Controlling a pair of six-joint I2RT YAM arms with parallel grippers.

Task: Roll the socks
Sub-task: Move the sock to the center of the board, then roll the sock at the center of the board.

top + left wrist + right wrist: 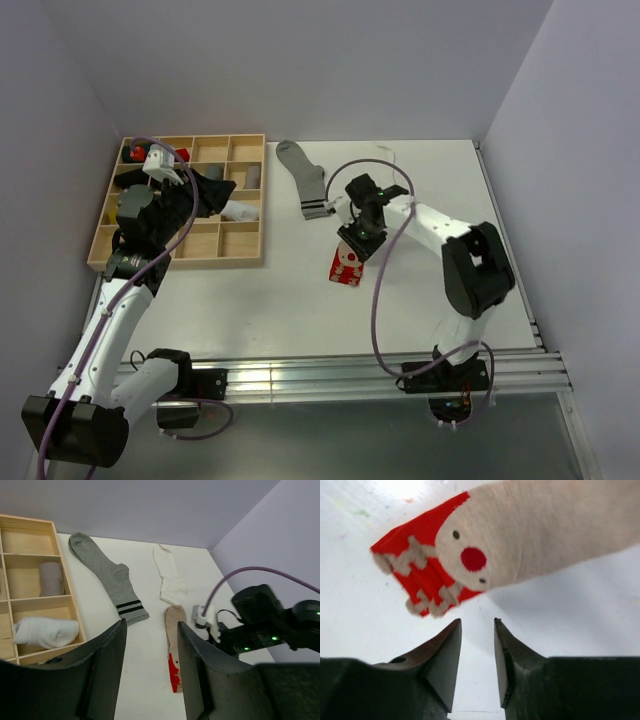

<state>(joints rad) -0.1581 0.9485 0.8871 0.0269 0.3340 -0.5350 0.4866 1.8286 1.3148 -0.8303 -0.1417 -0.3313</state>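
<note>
the rolling is looking only partly done. in the wooden tray [25, 520] at the left of the left wrist view, a white rolled bundle [45, 631] is sitting in one compartment and a grey roll [51, 578] is standing in the compartment above it. both are looking like finished socks, though i cannot tell that for certain

three socks are lying flat and unrolled on the bench [300, 310]. the grey sock [107, 575] with black stripes is running from the upper left towards the centre of that view. a plain white sock [169, 577] is lying near it, to its right. the beige sock [545, 535] with the red-and-white patterned end is lying just below the white one

the right pincer [476, 622] is hovering low over the bench with its jaws standing narrowly apart and nothing between them. the patterned end is filling the upper half of the right wrist view, just beyond the tips and not gripped. the left pincer [150, 625] is hanging over the tray side at the left of the overhead view, jaws apart and empty

judging from this, the beige sock is the one being worked on, but no fold or turn is showing in it, so its roll is not yet begun; the grey sock and the white sock are waiting after it
</note>
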